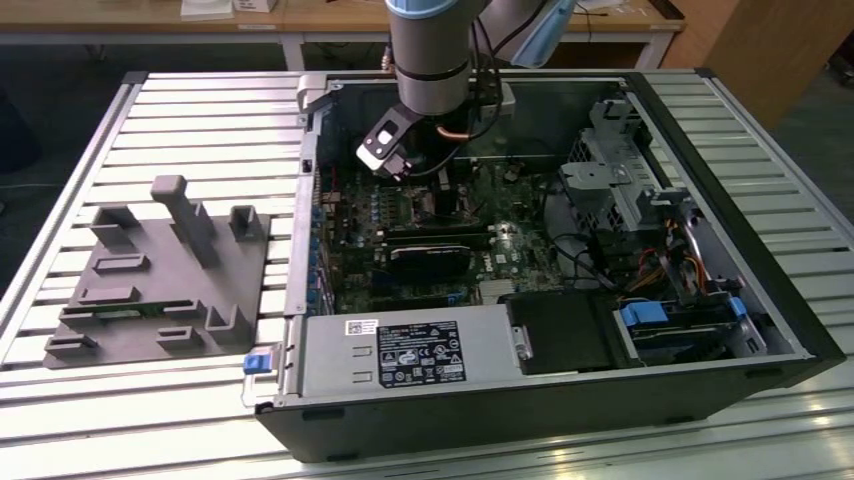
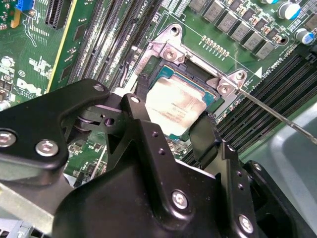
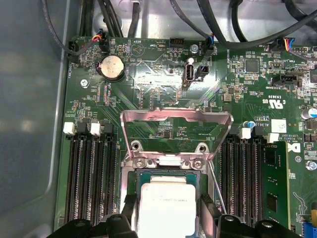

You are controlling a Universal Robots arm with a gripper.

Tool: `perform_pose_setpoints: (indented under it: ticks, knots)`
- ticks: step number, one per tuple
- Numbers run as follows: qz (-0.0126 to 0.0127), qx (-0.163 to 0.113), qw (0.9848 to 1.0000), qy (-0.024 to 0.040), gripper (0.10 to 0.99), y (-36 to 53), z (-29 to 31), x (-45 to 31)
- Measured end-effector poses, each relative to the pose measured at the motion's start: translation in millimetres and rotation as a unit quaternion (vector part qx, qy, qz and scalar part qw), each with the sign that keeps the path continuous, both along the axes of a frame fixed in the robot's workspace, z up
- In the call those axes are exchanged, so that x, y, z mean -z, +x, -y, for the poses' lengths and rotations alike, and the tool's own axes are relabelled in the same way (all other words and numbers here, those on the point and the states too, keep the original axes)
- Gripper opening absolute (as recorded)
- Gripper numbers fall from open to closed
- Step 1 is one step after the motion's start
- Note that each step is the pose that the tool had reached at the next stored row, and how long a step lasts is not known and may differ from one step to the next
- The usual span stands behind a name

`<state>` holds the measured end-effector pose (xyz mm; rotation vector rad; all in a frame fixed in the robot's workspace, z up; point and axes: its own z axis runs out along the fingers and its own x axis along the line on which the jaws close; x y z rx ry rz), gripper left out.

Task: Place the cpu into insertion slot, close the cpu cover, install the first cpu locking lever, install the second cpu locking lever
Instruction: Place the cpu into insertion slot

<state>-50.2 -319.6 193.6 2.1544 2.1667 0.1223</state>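
Tool: one black tool [image 2: 173, 116] with two fingers [image 2: 204, 135], open on two sides of the chip, seen in both wrist views [image 3: 168, 216].
Cpu: one small square chip with a pale silver top [image 2: 174, 105], between the open fingers and lying right over the socket; I cannot tell if it is all the way in [image 3: 168, 196].
Insertion slot: one square black socket [image 3: 132, 184] on the green board, under the cpu.
Cpu cover: one thin silver metal frame with a big window [image 3: 176, 118], tipped up and open just behind the socket.
Lever: one thin silver wire rod [image 2: 277, 118], sticking out beside the socket.
Battery: one round silver coin battery [image 3: 111, 67], well apart from the socket.
Arm: one grey robot arm [image 1: 434, 50], reaching down into the case.
Case: one open black computer case [image 1: 534, 425], lying on the bench.
Bench: one silver slatted bench [image 1: 200, 110].
Tray: one grey plastic holder tray [image 1: 160, 270], at the exterior view's left of the case.
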Motion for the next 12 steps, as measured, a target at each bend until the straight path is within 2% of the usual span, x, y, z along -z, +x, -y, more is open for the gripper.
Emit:
perform_pose_setpoints:
  ticks: [7,12]
  knots:
    - [-0.0001,0.000,1.0000,-0.0001,0.612,0.0,0.0,-11.4]
    - [0.0000,0.000,1.0000,0.0000,0.612,0.0,0.0,-11.7]
